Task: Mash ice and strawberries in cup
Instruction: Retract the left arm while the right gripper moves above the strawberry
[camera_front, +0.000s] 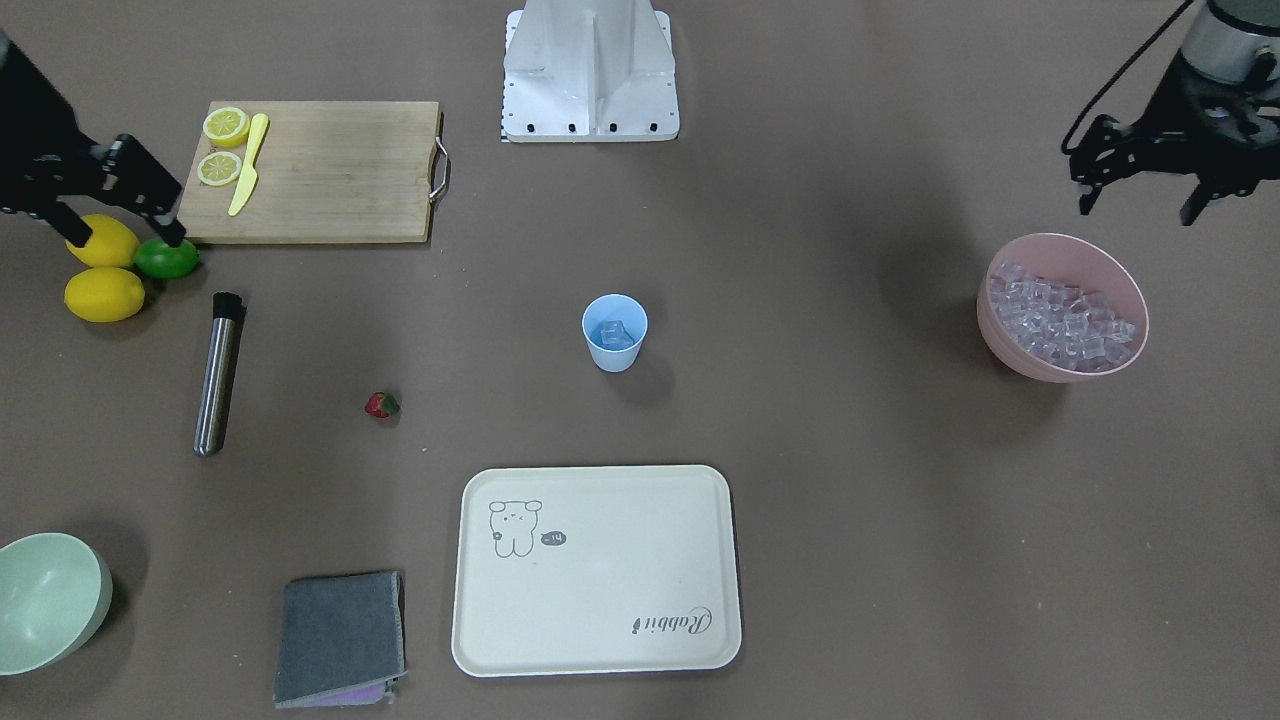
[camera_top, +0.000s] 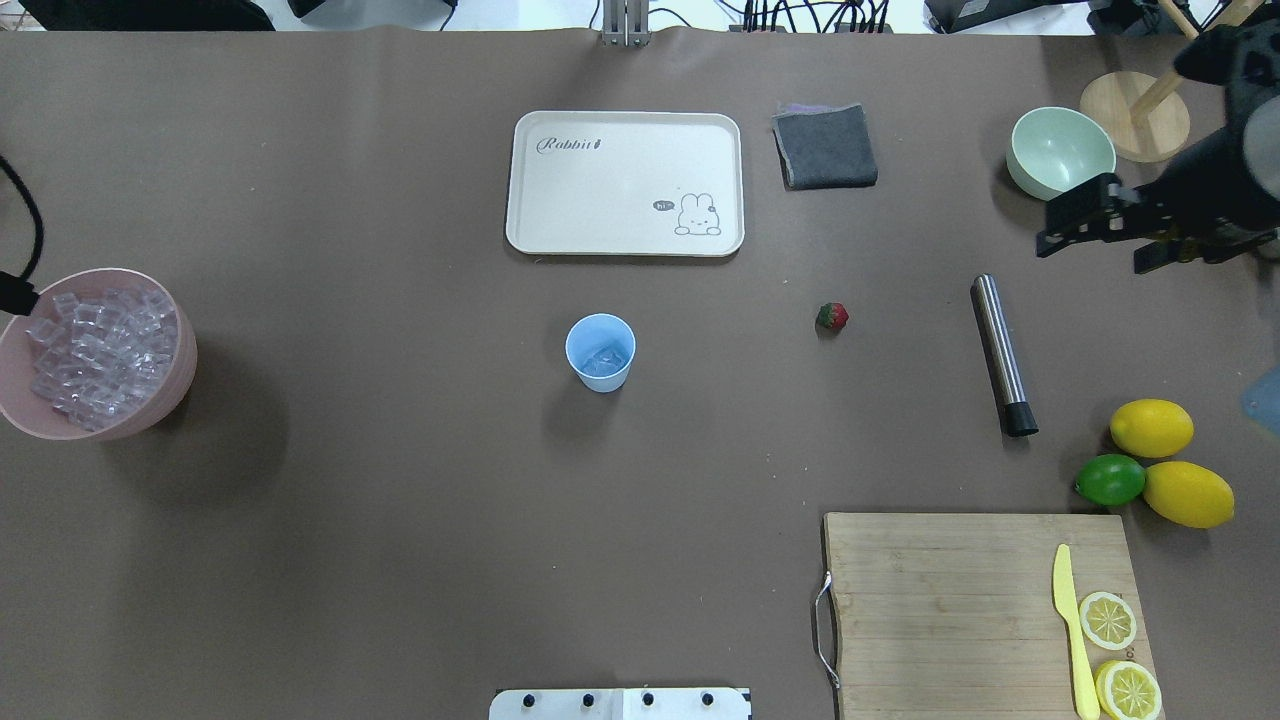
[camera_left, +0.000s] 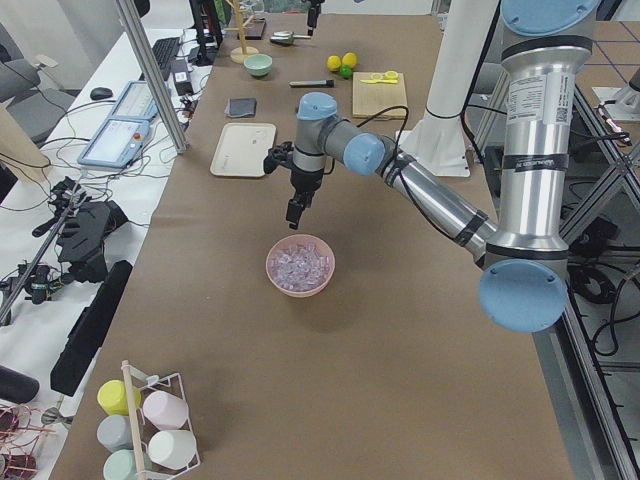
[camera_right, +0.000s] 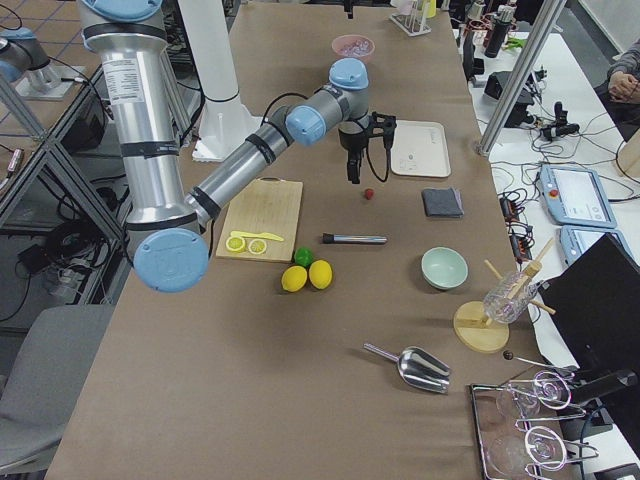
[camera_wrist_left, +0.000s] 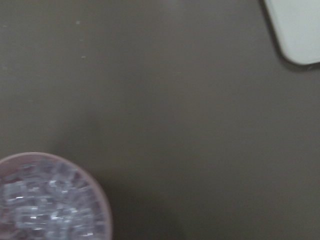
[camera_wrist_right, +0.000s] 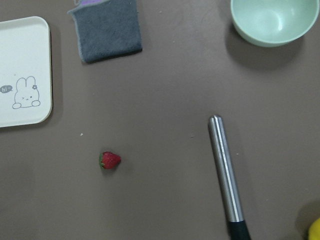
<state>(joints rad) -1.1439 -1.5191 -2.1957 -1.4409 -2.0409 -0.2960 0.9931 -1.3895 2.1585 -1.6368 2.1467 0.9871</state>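
Closest to the robot, you can see a wooden board (camera_top: 950, 600) with a metal handle. On it lie two round lemon slices (camera_top: 1108, 620) and a yellow plastic knife (camera_top: 1070, 625). Just past the board sit two smooth yellow lemons (camera_top: 1152, 427) and a shiny green lime (camera_top: 1110, 480), all close together.

In the middle of the brown desk (camera_top: 400, 500) stands the little blue cup (camera_top: 600, 376), upright, with a few clear cubes inside. The small red strawberry (camera_top: 832, 316) lies on the desk between the cup and a long metal stick (camera_top: 997, 340) with a black end. It is not in the cup.

Most of the ice (camera_top: 100, 355) is a glassy heap in the round pink bowl (camera_top: 188, 365), far off on the cup's other side. The left pincer (camera_front: 1140, 212) hangs in the air near that bowl, fingers spread wide, holding nothing.

The right pincer (camera_top: 1091, 258) hangs high up near the stick, also spread wide and empty. The strawberry is well apart from it.

Farthest away you find a flat cream tray (camera_top: 600, 190) with a bunny drawing, a soft grey cloth (camera_top: 825, 148) and a pale green bowl (camera_top: 1060, 150).
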